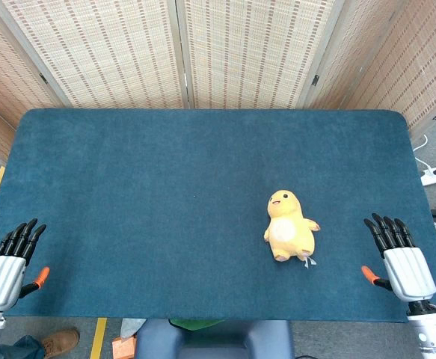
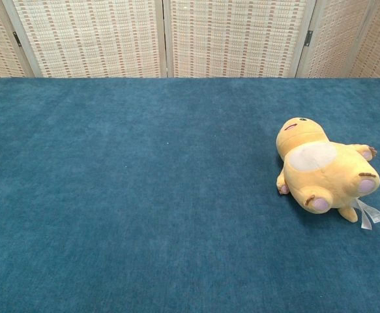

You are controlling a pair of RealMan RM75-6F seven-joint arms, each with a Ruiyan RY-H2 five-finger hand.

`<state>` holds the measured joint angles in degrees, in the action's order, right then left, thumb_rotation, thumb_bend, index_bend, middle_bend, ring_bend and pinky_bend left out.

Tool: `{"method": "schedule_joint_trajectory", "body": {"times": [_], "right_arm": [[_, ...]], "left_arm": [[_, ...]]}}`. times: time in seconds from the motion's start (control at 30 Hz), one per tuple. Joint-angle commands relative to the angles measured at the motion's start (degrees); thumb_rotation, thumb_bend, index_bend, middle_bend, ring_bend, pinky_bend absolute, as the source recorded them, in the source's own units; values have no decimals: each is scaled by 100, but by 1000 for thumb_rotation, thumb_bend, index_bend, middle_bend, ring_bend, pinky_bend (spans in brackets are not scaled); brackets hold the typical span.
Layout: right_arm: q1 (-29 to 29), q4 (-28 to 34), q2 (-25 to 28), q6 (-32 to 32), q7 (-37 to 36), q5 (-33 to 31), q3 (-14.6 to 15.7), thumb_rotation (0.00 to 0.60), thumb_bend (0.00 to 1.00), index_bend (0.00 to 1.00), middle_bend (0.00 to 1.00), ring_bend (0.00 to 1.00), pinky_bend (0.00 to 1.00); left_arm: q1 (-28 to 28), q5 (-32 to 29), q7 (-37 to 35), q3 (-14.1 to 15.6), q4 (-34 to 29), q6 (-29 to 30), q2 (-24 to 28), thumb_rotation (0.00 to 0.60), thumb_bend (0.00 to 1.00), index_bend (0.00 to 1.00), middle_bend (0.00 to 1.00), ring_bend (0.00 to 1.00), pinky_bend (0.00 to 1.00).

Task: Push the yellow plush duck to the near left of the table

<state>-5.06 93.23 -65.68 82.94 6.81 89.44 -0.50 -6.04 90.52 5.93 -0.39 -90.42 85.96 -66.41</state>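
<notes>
a: the duck (image 1: 289, 226) lies on its back, right of centre and in the near half of the table (image 1: 128, 164), head pointing away from the robot, feet toward it. nothing touches it.

b: and it needs to end up near left, so a long slide across the cloth?

a: yes, leftward and a little nearer. i'd judge the right hand (image 1: 397, 254) the natural one. it rests at the near right edge, just beside the duck but apart from it, fingers straight and together, grasping nothing. the left hand (image 1: 8, 262) sits at the near left edge, well apart, also released and flat.

b: how would you push well?

a: bring the right hand to the duck's right flank, palm side on, low against the body so it slides and doesn't roll. it's soft and round, and the cloth looks grippy, so a high push would likely tip it. push through the middle of the belly, or it may spin.

b: what do the two views add?

a: the head view alone shows both hands and the table's edges. the chest view shows no hands, but gives the duck's (image 2: 323, 171) plump shape from the feet end, purple foot pads and a tag (image 2: 367, 213) by its feet.
</notes>
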Motion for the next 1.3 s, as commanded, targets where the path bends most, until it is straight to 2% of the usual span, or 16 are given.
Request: {"method": "schedule_joint_trajectory", "body": {"times": [0.03,0.2,0.33,0.5,0.67,0.7,0.77,0.8,0.83,0.87,0.9,0.93,1.03,1.13,1.3], "right_arm": [[-54,26,10,-149,103,-40,24,600,176,0,0,0,0],[-468,-56,-135,-769,-76,-7,-28,600,174,0,0,0,0],[-1002,-186,-401,-1425,169,-113,-245,600,174,0,0,0,0],[-1725,-378,-864,-2457,453,-510,-490,600,174,0,0,0,0],[-2273,-537,-1177,-3442,530,-1006,-537,600,180,0,0,0,1],[-2323,-552,-1213,-3510,536,-1049,-536,600,186,0,6,0,52],[-2353,-610,-1350,-3420,590,-1081,-551,600,224,35,154,86,302],[-2352,-632,-1406,-3358,608,-1069,-546,600,274,119,297,193,474],[-2341,-687,-1489,-3205,635,-986,-541,600,346,252,457,340,628],[-2320,-745,-1561,-3054,651,-894,-531,600,401,357,544,427,714],[-2291,-816,-1645,-2859,673,-774,-524,600,497,508,666,560,848],[-2263,-904,-1739,-2630,682,-606,-513,600,565,602,740,644,926],[-2252,-1268,-2050,-1770,370,260,-421,600,685,716,819,734,998],[-2446,-1538,-2277,-1245,-189,1005,-338,600,716,752,842,753,1000],[-3058,-1856,-2781,-1137,-720,1704,-350,600,714,753,835,744,1000]], "left_arm": [[-21,-106,60,-3,-93,-118,28,600,334,0,0,0,135],[-63,-114,-15,-41,-128,-141,47,600,334,0,0,0,135],[-111,-150,-65,-52,-98,-236,51,600,334,0,0,0,135],[-176,-210,-73,-54,-97,-381,46,600,335,0,0,0,135],[-199,-236,-113,-27,-103,-462,78,600,335,0,0,0,136],[-203,-247,-133,-25,-103,-478,85,600,334,0,0,0,137],[-209,-285,-162,-30,-106,-504,103,600,334,0,0,0,138],[-210,-297,-173,-32,-102,-512,109,600,334,0,0,0,138],[-212,-306,-186,-30,-103,-521,118,600,334,0,0,0,139],[-213,-311,-198,-27,-106,-530,125,600,334,0,0,0,139],[-214,-314,-206,-24,-113,-536,131,600,334,0,0,0,140],[-215,-317,-218,-21,-114,-542,137,600,334,0,0,0,140],[-224,-313,-256,-12,-123,-560,153,600,334,0,0,0,140],[-238,-305,-274,-1,-131,-585,162,600,335,0,0,0,140],[-248,-306,-338,1,-142,-596,184,600,335,0,0,0,142]]}}
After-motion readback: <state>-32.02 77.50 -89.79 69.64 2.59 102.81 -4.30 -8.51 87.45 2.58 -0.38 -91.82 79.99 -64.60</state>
